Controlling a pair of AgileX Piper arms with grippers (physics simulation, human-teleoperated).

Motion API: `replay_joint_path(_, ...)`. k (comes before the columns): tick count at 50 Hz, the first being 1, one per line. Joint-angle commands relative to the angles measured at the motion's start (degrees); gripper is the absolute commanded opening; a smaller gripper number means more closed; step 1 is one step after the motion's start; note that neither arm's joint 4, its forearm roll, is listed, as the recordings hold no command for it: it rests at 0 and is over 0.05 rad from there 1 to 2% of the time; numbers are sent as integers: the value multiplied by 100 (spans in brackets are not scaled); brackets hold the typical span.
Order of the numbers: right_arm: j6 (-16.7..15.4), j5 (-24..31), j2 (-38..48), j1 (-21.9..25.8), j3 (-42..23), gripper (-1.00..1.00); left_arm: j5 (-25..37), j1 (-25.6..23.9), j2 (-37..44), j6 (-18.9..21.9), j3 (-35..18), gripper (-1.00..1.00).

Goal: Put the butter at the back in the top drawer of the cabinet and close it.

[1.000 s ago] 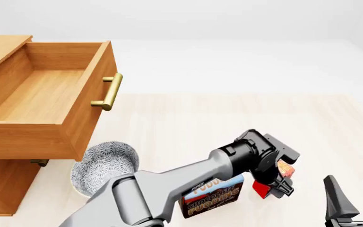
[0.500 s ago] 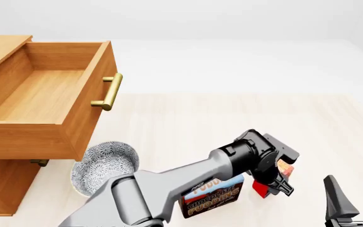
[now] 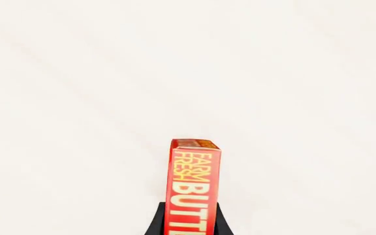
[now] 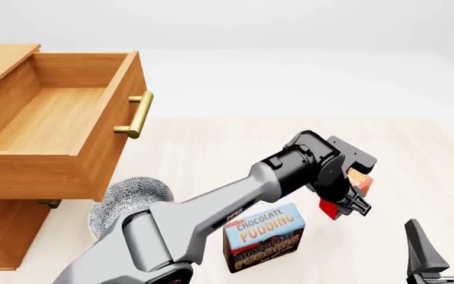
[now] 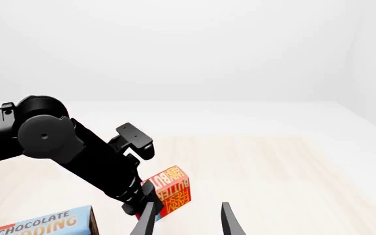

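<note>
Left claw (image 4: pixel 352 195) clamped, right claw (image 4: pixel 446 236) spread.

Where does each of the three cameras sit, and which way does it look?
Front: above and behind the arms, looking forward at the open light-brown wooden top drawer; left arm shows.
Left wrist: behind the left gripper, looking along the small red butter box.
Right wrist: behind the open right gripper, looking at the left arm.
All three show the butter.

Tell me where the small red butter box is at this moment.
In the front view the small red butter box is right of centre, clamped in the left claw and lifted above the table, just up and right of the blue-and-brown chocolate pudding box.
</note>
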Motion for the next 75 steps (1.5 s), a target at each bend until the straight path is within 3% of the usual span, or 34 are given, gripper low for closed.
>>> replay_joint_path(1,0,0,0,0,0,100,32,95,-401,196,-39,-100)
replay_joint_path(43,0,0,0,0,0,100,-91,678,-2753,503,1651,-100)
replay_joint_path(75,0,0,0,0,0,100,120,1081,-3874,647,2029,-100)
